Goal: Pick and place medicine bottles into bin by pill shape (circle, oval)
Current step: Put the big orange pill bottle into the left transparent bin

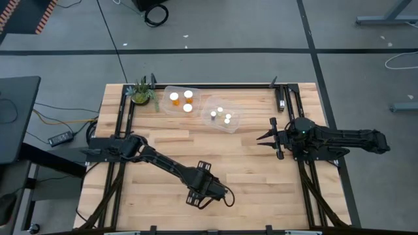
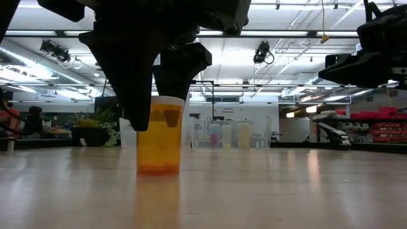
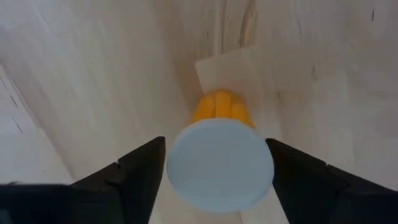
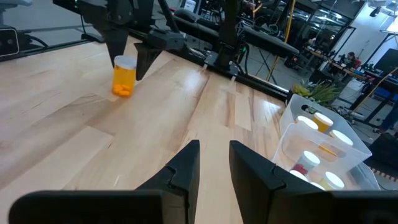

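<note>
An orange medicine bottle (image 2: 160,137) with a round white cap (image 3: 219,165) stands upright on its base on the wooden table, near the near edge; orange pills lie at its bottom. It also shows in the right wrist view (image 4: 124,78). My left gripper (image 1: 208,190) is over it and shut on it, hiding it in the high view. My right gripper (image 1: 262,139) is open and empty, above the table's right part. Two clear bins at the far side hold more bottles: bigger ones in the left bin (image 1: 167,108), much smaller ones in the right bin (image 1: 234,127). My left gripper pinches the bottle at its top, by the white cap's rim (image 3: 171,171), between its two fingers, one on each side. The fingers come from above and point down. The bottle stays upright with its base on the table.
A small potted plant (image 1: 142,93) stands at the far left corner beside the bins. Dark frame rails run along the table's left, right and far edges. Bare wood lies between the bottle and the bins.
</note>
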Robot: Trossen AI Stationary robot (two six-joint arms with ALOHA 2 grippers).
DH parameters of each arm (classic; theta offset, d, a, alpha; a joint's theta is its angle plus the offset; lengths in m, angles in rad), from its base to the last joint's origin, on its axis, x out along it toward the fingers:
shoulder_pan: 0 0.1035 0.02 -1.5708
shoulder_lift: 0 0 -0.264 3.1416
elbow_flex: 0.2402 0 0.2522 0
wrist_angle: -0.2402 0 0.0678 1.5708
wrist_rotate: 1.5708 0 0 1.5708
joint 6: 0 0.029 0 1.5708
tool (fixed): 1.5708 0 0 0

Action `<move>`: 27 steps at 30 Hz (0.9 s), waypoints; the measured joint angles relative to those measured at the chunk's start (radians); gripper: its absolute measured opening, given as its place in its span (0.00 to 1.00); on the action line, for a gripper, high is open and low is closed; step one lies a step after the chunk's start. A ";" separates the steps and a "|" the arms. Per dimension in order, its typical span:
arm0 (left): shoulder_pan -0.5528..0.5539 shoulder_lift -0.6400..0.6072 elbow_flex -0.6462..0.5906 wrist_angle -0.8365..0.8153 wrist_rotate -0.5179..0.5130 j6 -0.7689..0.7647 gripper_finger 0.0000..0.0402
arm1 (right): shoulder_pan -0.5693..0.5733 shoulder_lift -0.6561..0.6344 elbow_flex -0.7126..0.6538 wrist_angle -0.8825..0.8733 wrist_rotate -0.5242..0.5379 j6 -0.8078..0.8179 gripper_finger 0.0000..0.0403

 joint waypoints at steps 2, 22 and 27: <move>0.000 0.000 0.000 -0.005 0.000 0.000 0.66 | 0.000 0.000 0.000 0.000 0.000 0.000 0.23; 0.035 0.000 0.001 -0.175 -0.033 -0.006 0.58 | 0.000 0.000 0.000 0.000 0.000 0.000 0.23; 0.080 0.000 0.001 -0.295 -0.057 0.000 0.53 | 0.000 0.000 0.000 0.000 0.000 0.000 0.23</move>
